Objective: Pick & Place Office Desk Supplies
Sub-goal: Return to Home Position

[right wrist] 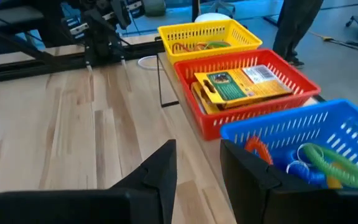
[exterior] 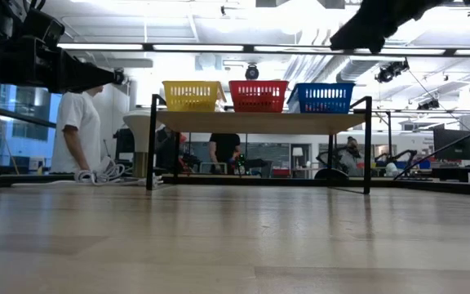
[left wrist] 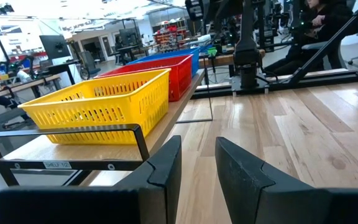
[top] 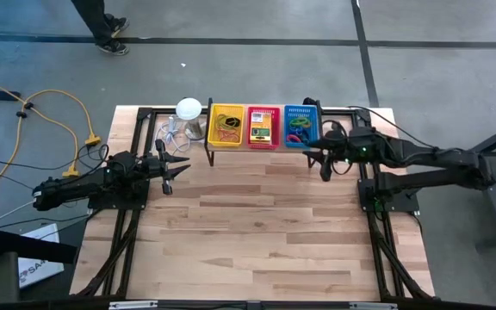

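High view: row of bins (top: 262, 127) on a shelf (top: 209, 148) at upper centre, white dome (top: 189, 108) beside; left gripper (top: 176, 170) and right gripper (top: 318, 161) flank them, fingers apart.

Just ahead of the right tool (right wrist: 197, 149), the blue bin (right wrist: 291, 132) runs off the edge; the rubber bands (right wrist: 194, 45) beyond blur together.
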Controlling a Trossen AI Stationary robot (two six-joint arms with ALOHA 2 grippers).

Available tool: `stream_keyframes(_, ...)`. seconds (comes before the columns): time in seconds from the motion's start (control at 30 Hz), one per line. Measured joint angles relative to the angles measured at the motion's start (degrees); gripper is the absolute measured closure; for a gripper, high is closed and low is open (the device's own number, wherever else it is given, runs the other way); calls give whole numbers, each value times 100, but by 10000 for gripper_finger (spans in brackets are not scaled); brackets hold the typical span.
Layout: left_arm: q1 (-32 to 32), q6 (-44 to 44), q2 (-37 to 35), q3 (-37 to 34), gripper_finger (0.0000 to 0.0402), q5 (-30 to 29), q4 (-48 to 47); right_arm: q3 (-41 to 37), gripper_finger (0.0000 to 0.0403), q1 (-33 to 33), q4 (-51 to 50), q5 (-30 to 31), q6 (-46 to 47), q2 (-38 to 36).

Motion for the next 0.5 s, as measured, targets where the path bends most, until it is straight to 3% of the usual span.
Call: stream_keyframes(0.5,0,0,0,1,309,0,0,-1459,291,0,751,-29,405,-1054)
